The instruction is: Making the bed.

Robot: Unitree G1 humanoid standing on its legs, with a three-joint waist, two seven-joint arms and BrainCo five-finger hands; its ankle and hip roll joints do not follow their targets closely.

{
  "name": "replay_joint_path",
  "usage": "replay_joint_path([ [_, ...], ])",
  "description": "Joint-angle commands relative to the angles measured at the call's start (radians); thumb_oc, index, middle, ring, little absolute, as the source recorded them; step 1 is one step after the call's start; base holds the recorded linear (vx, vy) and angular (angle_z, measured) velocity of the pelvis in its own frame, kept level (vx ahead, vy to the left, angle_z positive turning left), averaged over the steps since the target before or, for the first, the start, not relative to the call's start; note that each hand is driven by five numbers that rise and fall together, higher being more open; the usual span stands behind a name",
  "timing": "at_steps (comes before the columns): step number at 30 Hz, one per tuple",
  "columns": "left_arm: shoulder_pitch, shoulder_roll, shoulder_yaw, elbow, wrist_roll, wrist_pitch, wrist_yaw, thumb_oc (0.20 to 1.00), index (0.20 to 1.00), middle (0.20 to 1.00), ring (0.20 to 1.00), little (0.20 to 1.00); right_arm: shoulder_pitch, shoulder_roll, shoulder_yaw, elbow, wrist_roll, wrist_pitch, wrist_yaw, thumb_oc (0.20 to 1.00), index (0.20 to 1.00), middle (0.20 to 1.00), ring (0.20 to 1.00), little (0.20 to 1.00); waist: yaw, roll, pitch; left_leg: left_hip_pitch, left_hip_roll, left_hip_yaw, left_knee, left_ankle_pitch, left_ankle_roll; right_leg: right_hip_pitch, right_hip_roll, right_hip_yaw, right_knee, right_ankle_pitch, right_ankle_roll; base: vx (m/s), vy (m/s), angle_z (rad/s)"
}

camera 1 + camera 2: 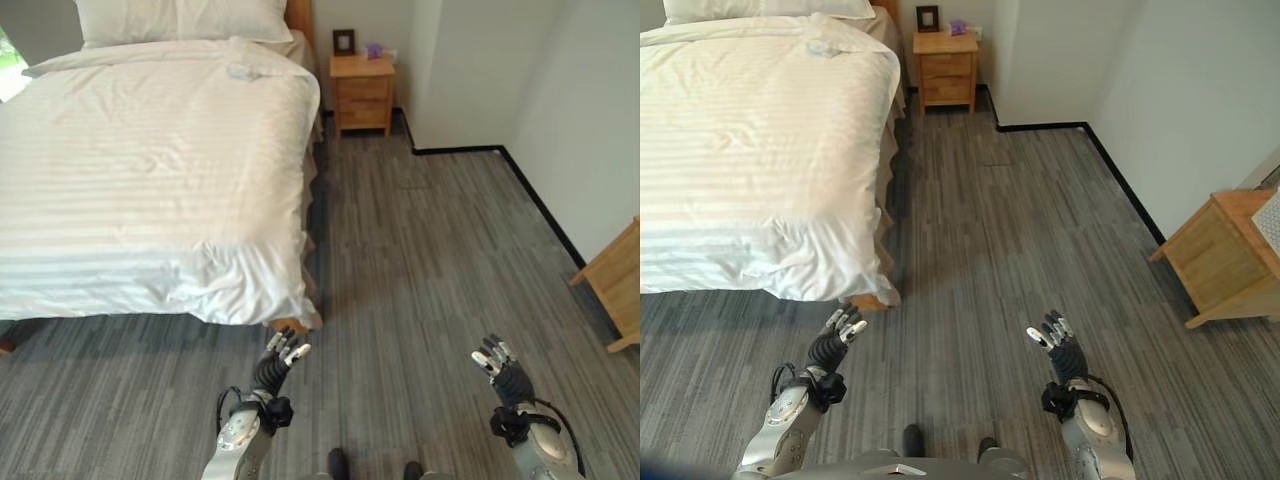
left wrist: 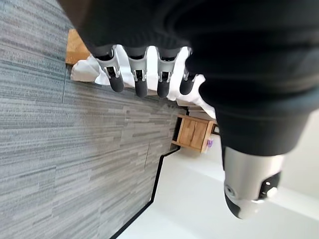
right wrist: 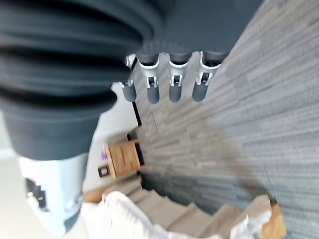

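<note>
Bed (image 1: 760, 150): white striped duvet spread over it, its near corner hanging down toward the floor.
Pillow (image 1: 765, 8): white, at the head end.
Nightstand (image 1: 946, 68): wooden, just beside the head of the bed, with a dark picture frame (image 1: 928, 17) on top.
Wooden cabinet (image 1: 1225, 260): by the right wall.
Left hand (image 1: 835, 335): raised near the duvet corner, fingers relaxed, empty.
Right hand (image 1: 1058, 340): over the grey floor (image 1: 1020, 220), fingers relaxed, empty.

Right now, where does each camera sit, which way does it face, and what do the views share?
Left eye view: on the head, looking down at the bed, the floor, both hands.
Right eye view: beside it, same scene; left hand, right hand.
Left wrist view: along the straight fingers toward the bed corner.
Right wrist view: along its fingers over the floor.
All four views show the nightstand.
</note>
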Motion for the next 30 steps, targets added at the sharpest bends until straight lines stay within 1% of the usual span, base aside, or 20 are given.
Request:
replay_joint_path([
  [1,-0.033,0.031,0.044,-0.019,-0.001,-0.044,0.016,1.0,1.0,1.0,1.0,1.0,-0.084,0.009,0.0,-0.029,0.037,-0.047,-0.003,1.0,1.0,1.0,1.0,1.0,0.024,-0.064,-0.007,-0.012,-0.03,-0.005,0.063,-0.038,-0.003,-0.009,-0.007,-0.01,-0.018,0.06,0.034,0.0,0.03,0.1],
  [4,-0.06,0.039,0.037,-0.01,-0.022,-0.043,0.02,1.0,1.0,1.0,1.0,1.0,-0.111,0.006,0.001,-0.037,0.03,-0.053,-0.013,1.0,1.0,1.0,1.0,1.0,0.023,-0.058,0.025,-0.032,-0.011,0.003,0.08,-0.04,0.004,-0.109,-0.016,0.015,0.134,0.058,0.058,-0.07,0.013,-0.06],
  [5,-0.06,0.039,0.037,-0.01,-0.022,-0.043,0.02,1.0,1.0,1.0,1.0,1.0,-0.111,0.006,0.0,-0.037,0.03,-0.053,-0.013,1.0,1.0,1.0,1.0,1.0,0.023,-0.059,0.024,-0.034,-0.011,0.003,0.081,-0.04,0.004,-0.114,-0.017,0.016,0.14,0.055,0.058,-0.05,-0.053,-0.18],
  [6,-0.092,0.059,0.023,0.0,-0.015,-0.049,0.025,1.0,1.0,1.0,1.0,1.0,-0.113,0.009,-0.007,-0.045,0.032,-0.06,-0.018,1.0,1.0,1.0,1.0,1.0,0.0,-0.06,0.042,-0.05,-0.001,-0.023,0.088,-0.035,0.003,-0.158,0.006,0.108,0.189,0.062,0.085,-0.03,-0.095,-0.11],
  [7,-0.099,0.072,0.023,0.001,-0.005,-0.052,0.027,1.0,1.0,1.0,1.0,1.0,-0.111,0.013,-0.009,-0.047,0.036,-0.063,-0.021,1.0,1.0,1.0,1.0,1.0,-0.003,-0.056,0.045,-0.053,0.012,-0.028,0.086,-0.032,-0.002,-0.161,-0.008,0.121,0.184,0.063,0.084,-0.02,-0.154,0.04],
  [9,-0.11,0.087,0.026,-0.006,0.004,-0.052,0.035,1.0,1.0,1.0,1.0,1.0,-0.101,0.023,-0.012,-0.049,0.039,-0.064,-0.022,1.0,1.0,1.0,1.0,1.0,0.001,-0.049,0.045,-0.047,0.048,-0.024,0.077,-0.029,-0.019,-0.142,-0.085,0.08,0.145,0.078,0.073,0.04,-0.24,0.31],
  [10,-0.122,0.094,0.028,-0.012,-0.004,-0.051,0.035,1.0,1.0,1.0,1.0,1.0,-0.093,0.027,-0.016,-0.04,0.031,-0.06,-0.025,1.0,1.0,1.0,1.0,1.0,0.004,-0.051,0.039,-0.036,0.077,-0.012,0.069,-0.033,-0.041,-0.12,-0.162,0.04,0.104,0.128,0.085,0.06,-0.243,0.17],
  [12,-0.127,0.093,0.031,-0.011,-0.01,-0.054,0.039,1.0,1.0,1.0,1.0,1.0,-0.092,0.027,-0.014,-0.032,0.021,-0.056,-0.028,1.0,1.0,1.0,1.0,1.0,0.001,-0.057,0.04,-0.03,0.084,-0.015,0.068,-0.036,-0.052,-0.114,-0.175,0.046,0.078,0.145,0.094,0.07,-0.259,-0.26],
  [13,-0.129,0.088,0.039,-0.001,-0.027,-0.059,0.045,1.0,1.0,1.0,1.0,1.0,-0.103,0.025,-0.005,-0.033,0.017,-0.049,-0.032,1.0,1.0,1.0,1.0,1.0,0.0,-0.07,0.03,-0.02,0.097,-0.004,0.062,-0.032,-0.069,-0.11,-0.173,0.056,0.014,0.17,0.114,0.07,-0.258,-0.4],
  [17,-0.12,0.079,0.044,0.018,-0.04,-0.057,0.045,1.0,1.0,1.0,1.0,1.0,-0.106,0.021,0.006,-0.052,0.033,-0.047,-0.017,1.0,1.0,1.0,1.0,1.0,0.008,-0.077,0.016,0.002,0.134,-0.01,0.058,-0.018,-0.102,-0.085,-0.142,0.048,-0.027,0.143,0.11,0.07,-0.29,-0.12],
  [19,-0.109,0.074,0.046,0.035,-0.026,-0.049,0.043,1.0,1.0,1.0,1.0,1.0,-0.106,0.009,0.008,-0.047,0.037,-0.047,-0.013,1.0,1.0,1.0,1.0,1.0,0.013,-0.075,0.009,0.002,0.171,-0.033,0.083,-0.012,-0.126,-0.061,-0.108,0.04,-0.035,0.123,0.094,0.1,-0.391,0.09],
  [20,-0.104,0.065,0.048,0.031,-0.042,-0.046,0.039,1.0,1.0,1.0,1.0,1.0,-0.111,0.002,0.007,-0.049,0.049,-0.048,-0.016,1.0,1.0,1.0,1.0,1.0,0.015,-0.075,0.013,-0.015,0.188,-0.051,0.139,-0.017,-0.131,-0.048,-0.093,0.036,-0.037,0.11,0.079,0.03,-0.385,0.2],
  [22,-0.113,0.045,0.026,0.031,-0.07,-0.036,0.023,1.0,1.0,1.0,1.0,1.0,-0.118,-0.022,-0.003,-0.049,0.055,-0.059,-0.021,1.0,1.0,1.0,1.0,1.0,0.018,-0.071,0.04,-0.072,0.216,-0.062,0.264,0.036,-0.135,-0.017,-0.076,0.009,-0.038,0.095,0.045,-0.02,-0.344,0.31],
  [23,-0.111,0.033,0.006,0.024,-0.067,-0.031,0.014,1.0,1.0,1.0,1.0,1.0,-0.13,-0.042,-0.008,-0.036,0.042,-0.055,-0.035,1.0,1.0,1.0,1.0,1.0,0.021,-0.068,0.051,-0.101,0.209,-0.075,0.308,0.049,-0.13,0.012,-0.068,-0.014,-0.047,0.078,0.028,-0.02,-0.23,0.42],
  [25,-0.111,0.033,0.006,0.024,-0.067,-0.03,0.015,1.0,1.0,1.0,1.0,1.0,-0.13,-0.042,-0.008,-0.036,0.042,-0.055,-0.035,1.0,1.0,1.0,1.0,1.0,0.019,-0.068,0.051,-0.102,0.208,-0.077,0.309,0.049,-0.13,0.013,-0.069,-0.016,-0.047,0.078,0.028,0.0,-0.104,0.48],
  [26,-0.104,0.019,-0.007,0.017,-0.079,-0.029,0.008,1.0,1.0,1.0,1.0,1.0,-0.132,-0.035,-0.016,-0.032,0.066,-0.053,-0.033,1.0,1.0,1.0,1.0,1.0,0.025,-0.075,0.051,-0.121,0.151,-0.085,0.295,0.026,-0.123,0.029,-0.07,-0.025,-0.057,0.075,0.029,0.02,-0.094,0.37],
  [27,-0.104,0.019,-0.007,0.017,-0.079,-0.029,0.008,1.0,1.0,1.0,1.0,1.0,-0.132,-0.035,-0.016,-0.032,0.066,-0.053,-0.033,1.0,1.0,1.0,1.0,1.0,0.024,-0.075,0.051,-0.12,0.149,-0.085,0.296,0.025,-0.122,0.031,-0.071,-0.026,-0.058,0.075,0.03,0.06,-0.147,0.39],
  [28,-0.09,0.012,-0.018,0.018,-0.079,-0.023,-0.001,1.0,1.0,1.0,1.0,1.0,-0.119,-0.034,-0.017,-0.032,0.062,-0.047,-0.023,1.0,1.0,1.0,1.0,1.0,0.026,-0.081,0.034,-0.122,0.107,-0.037,0.245,-0.001,-0.103,0.039,-0.066,-0.037,-0.072,0.08,0.033,0.08,-0.065,0.22],
  [29,-0.086,0.009,-0.025,0.019,-0.068,-0.022,-0.003,1.0,1.0,1.0,1.0,1.0,-0.111,-0.033,-0.015,-0.033,0.059,-0.045,-0.02,1.0,1.0,1.0,1.0,1.0,0.027,-0.08,0.025,-0.13,0.081,-0.004,0.212,0.002,-0.091,0.037,-0.052,-0.04,-0.076,0.081,0.032,0.11,-0.079,0.3],
  [30,-0.084,0.01,-0.027,0.017,-0.056,-0.022,-0.001,1.0,1.0,1.0,1.0,1.0,-0.103,-0.031,-0.014,-0.031,0.056,-0.043,-0.018,1.0,1.0,1.0,1.0,1.0,0.036,-0.082,0.018,-0.141,0.049,0.004,0.195,-0.003,-0.076,0.034,-0.038,-0.032,-0.076,0.077,0.031,0.12,-0.033,0.23],
])
